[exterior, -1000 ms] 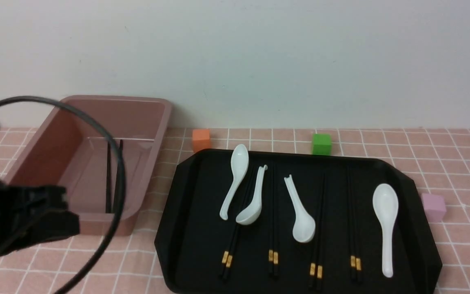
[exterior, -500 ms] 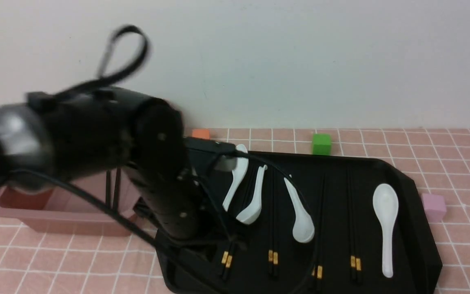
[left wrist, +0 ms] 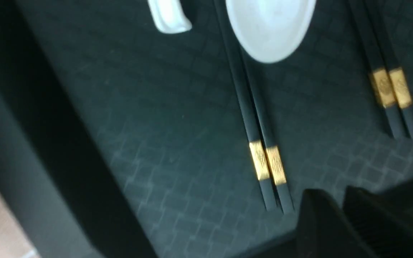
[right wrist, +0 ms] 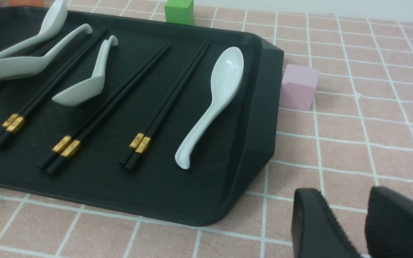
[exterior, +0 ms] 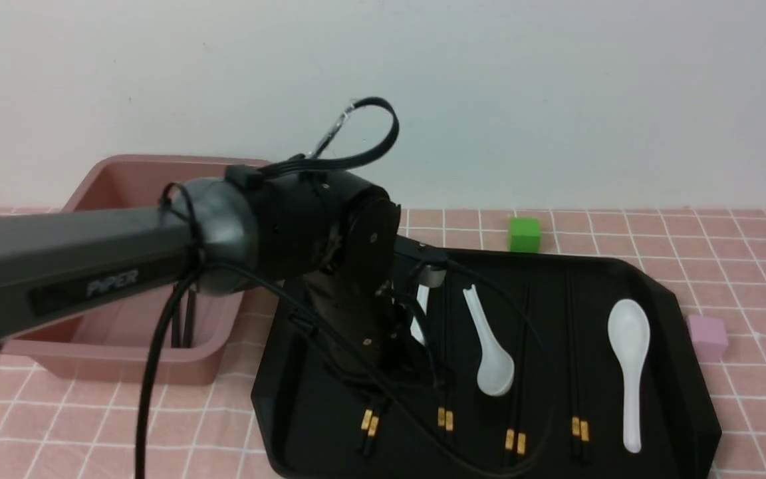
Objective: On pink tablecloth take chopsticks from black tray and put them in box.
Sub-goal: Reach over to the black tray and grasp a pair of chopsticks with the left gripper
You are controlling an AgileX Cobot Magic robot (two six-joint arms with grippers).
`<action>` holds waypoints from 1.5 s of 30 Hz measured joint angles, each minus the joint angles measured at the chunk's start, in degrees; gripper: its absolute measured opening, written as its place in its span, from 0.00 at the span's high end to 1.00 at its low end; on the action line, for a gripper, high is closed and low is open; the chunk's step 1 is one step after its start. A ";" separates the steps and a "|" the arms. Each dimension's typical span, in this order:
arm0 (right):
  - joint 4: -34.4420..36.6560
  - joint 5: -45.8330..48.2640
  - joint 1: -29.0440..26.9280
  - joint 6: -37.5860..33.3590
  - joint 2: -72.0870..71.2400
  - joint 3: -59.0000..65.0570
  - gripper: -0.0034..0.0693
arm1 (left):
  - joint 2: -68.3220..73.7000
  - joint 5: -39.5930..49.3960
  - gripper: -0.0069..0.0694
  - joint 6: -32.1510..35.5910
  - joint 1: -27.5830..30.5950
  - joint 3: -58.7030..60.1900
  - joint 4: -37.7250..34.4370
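The black tray [exterior: 655,299] lies on the pink tablecloth [exterior: 742,253]. Several pairs of chopsticks lie on it, gold bands toward me [exterior: 445,418] [exterior: 514,439] [exterior: 580,428]. My left arm [exterior: 303,226] reaches over the tray's left part and hides its own gripper in the front view. In the left wrist view the left gripper [left wrist: 335,195] is empty, jaws slightly apart, just beside the thick end of the leftmost pair [left wrist: 267,168]. The box [exterior: 124,176] at the left holds one pair [exterior: 187,319]. My right gripper [right wrist: 339,193] is open and empty above the cloth off the tray's near right corner.
White spoons [exterior: 495,346] [exterior: 629,359] lie between the chopstick pairs; one bowl [left wrist: 269,28] rests over the leftmost pair. A green cube [exterior: 524,234] stands behind the tray, a pink cube [exterior: 707,336] at its right side. A wall stands behind the table.
My left arm has swung from the near left beside the box to above the tray's left part. It now hides the orange cube and two spoons. Nothing on the tray has moved.
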 joint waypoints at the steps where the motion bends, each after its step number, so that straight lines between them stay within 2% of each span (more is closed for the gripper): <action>1: 0.00 0.00 0.00 0.00 0.00 0.00 0.62 | 0.58 0.00 0.63 0.13 0.14 -0.26 0.12; 4: 0.00 0.00 0.00 0.00 0.00 0.00 0.62 | 2.33 -0.06 0.52 0.13 0.20 -1.31 0.50; 8: 0.00 0.00 0.00 0.00 0.00 0.00 0.62 | 4.60 -0.18 0.46 0.17 0.20 -2.49 0.81; 16: 0.00 0.00 0.00 0.00 0.00 0.00 0.62 | 7.06 -1.41 0.46 0.17 0.20 -2.86 4.43; 31: 0.00 0.00 0.00 0.00 0.00 0.00 0.62 | 9.32 -2.05 0.46 0.17 0.20 -3.72 5.16; 36: 0.00 0.00 0.00 0.00 0.00 0.00 0.62 | 9.32 -2.04 0.52 -0.20 0.20 -3.76 5.06; 42: 0.00 0.00 0.00 0.00 0.00 0.00 0.62 | 9.36 -2.10 0.73 -2.67 0.20 -3.76 5.54; 45: 0.00 0.00 0.00 0.00 0.00 0.00 0.62 | 9.36 -2.10 0.75 -4.05 0.20 -3.76 5.92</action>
